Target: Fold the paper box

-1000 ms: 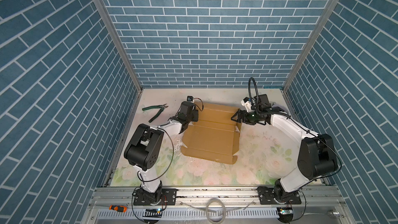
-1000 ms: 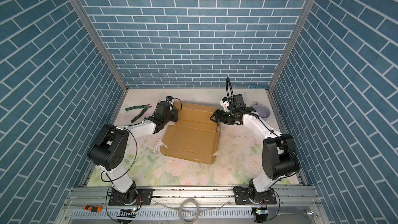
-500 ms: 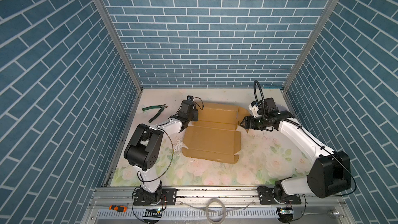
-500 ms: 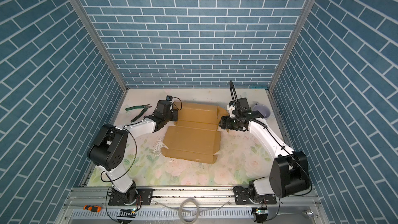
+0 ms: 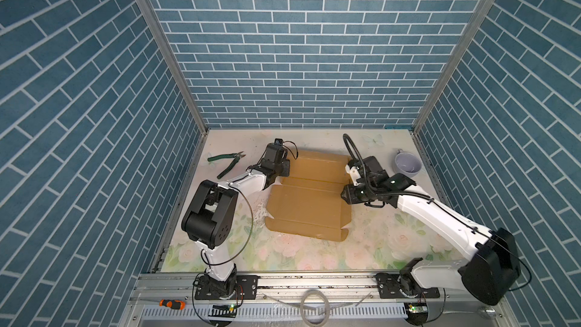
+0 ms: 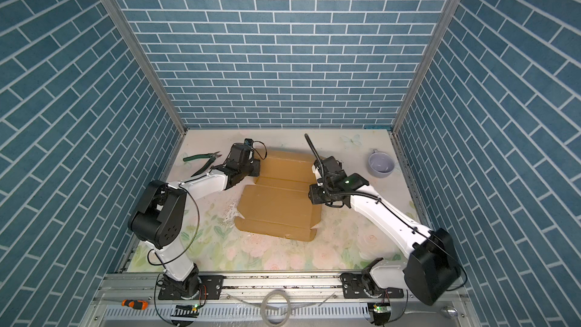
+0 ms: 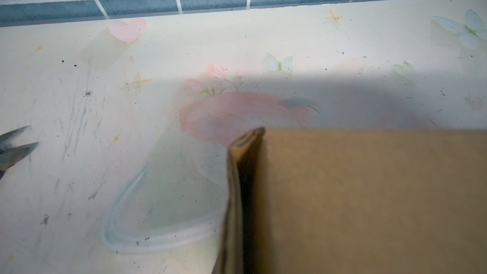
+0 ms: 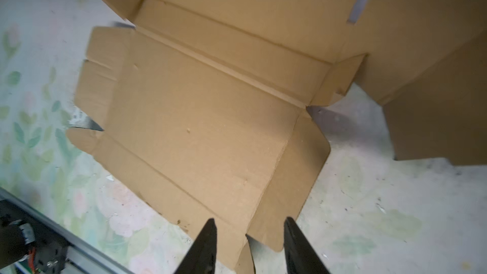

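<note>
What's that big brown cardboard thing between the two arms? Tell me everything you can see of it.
The paper box is plain brown corrugated cardboard: a die-cut sheet, not yet folded up, lying on the flowered table. Its near panels lie flat, showing creases, tabs and rounded side flaps; the far panel looks raised, its side flaps standing. The left gripper is shut at that panel's left edge, apparently pinching it. The right gripper hangs open above the right side flap, seemingly not touching.

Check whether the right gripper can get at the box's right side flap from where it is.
Probably yes. The right gripper hangs over the right edge of the box, jaws apart, with nothing between it and the flap. The cup stands off behind the arm, out of the way.
</note>
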### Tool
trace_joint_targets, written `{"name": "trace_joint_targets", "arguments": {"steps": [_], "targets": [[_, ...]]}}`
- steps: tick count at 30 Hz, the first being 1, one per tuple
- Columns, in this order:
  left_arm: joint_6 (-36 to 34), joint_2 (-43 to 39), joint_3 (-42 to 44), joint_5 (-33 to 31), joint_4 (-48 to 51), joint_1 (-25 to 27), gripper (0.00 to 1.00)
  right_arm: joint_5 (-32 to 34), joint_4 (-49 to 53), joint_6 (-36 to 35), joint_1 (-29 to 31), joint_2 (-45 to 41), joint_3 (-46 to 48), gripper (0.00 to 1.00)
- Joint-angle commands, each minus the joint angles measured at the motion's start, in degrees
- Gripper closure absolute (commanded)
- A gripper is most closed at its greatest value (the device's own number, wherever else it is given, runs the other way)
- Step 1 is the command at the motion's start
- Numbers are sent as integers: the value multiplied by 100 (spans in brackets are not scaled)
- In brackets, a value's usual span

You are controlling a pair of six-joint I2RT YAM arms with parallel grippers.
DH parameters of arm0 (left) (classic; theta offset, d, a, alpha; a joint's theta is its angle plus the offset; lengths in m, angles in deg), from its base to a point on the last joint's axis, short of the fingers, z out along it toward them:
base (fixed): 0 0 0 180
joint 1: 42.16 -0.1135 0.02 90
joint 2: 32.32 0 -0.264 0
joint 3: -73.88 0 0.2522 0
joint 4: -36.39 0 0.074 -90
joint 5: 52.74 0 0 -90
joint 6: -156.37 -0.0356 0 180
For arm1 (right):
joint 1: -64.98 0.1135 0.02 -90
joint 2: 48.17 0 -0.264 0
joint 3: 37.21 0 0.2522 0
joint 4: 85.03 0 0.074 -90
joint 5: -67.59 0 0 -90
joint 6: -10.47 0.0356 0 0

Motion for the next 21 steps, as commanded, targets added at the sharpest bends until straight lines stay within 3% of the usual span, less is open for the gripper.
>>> {"name": "trace_joint_targets", "arguments": {"steps": [1, 11, 17, 21], "targets": [[-81, 312, -155, 194, 533, -28, 100, -42, -737, 168, 12, 293, 392, 59], [-144, 721, -536, 397, 806, -106, 100, 39, -1386, -89, 4, 1088, 1190, 66], [-108, 704, -517, 426, 766, -107, 100, -662, -2169, 119, -30, 1583, 1497, 69], [-137, 655, -498, 387, 806, -107, 100, -561, -2196, 179, -34, 1423, 1539, 69]]}}
